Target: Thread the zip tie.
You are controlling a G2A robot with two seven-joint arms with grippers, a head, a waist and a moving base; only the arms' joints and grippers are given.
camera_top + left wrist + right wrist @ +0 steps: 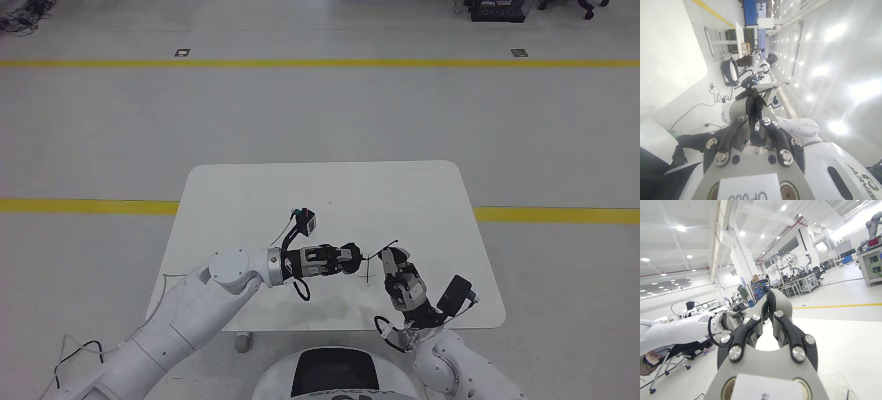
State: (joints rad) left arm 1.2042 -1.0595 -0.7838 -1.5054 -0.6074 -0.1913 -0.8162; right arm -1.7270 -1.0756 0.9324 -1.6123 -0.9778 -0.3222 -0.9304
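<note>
Zip tie [749,93] is pinched in your left gripper [346,258]; your right gripper [388,262] is squeezed closed nearby. Threading looks unfinished.

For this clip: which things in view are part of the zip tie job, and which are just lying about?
Part of the job: zip tie, gripped in the left hand; right hand, closed close by.
Just around: white table; yellow floor line; workbenches in the background.
</note>
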